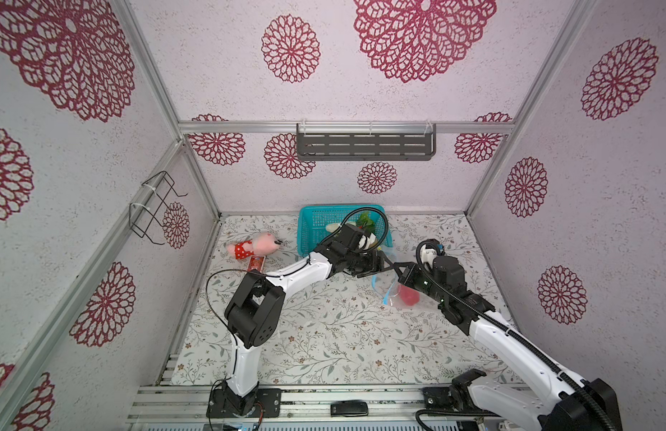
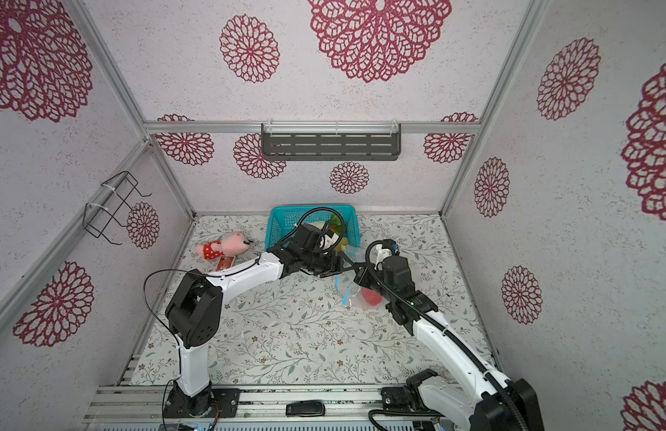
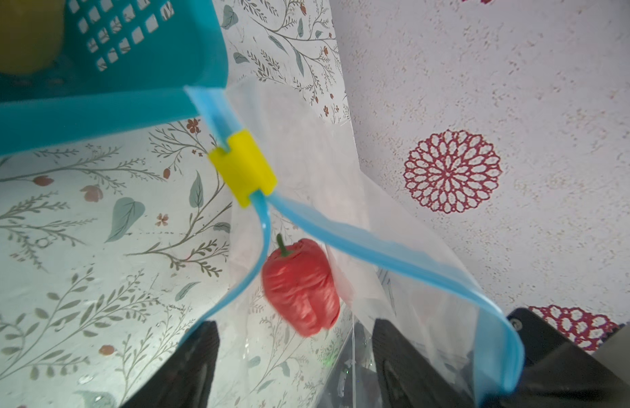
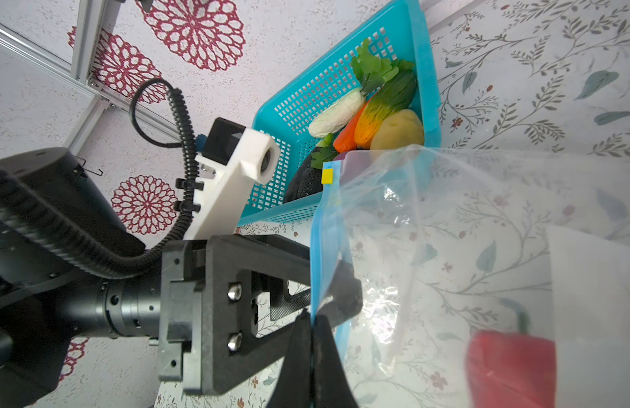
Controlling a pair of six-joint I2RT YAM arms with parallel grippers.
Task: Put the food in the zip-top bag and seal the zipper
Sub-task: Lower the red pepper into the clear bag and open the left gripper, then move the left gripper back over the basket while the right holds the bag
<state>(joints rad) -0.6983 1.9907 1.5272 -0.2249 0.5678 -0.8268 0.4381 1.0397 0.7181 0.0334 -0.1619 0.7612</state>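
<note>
- In both top views the zip-top bag hangs from the right gripper above the tabletop just in front of the teal basket, red pepper inside; the left gripper and right gripper meet at its mouth.
- Left wrist view: the left gripper is released, fingers wide apart, holding nothing; the zipper gapes.
- Right wrist view: the right gripper is clenched on the zipper's blue strip.

A lab robot test booth: aluminium frame posts hold flower-patterned wall panels around a floral tabletop. The left arm and right arm are bolted to a slotted metal rail at the near edge. A grey shelf hangs on the far wall.
</note>
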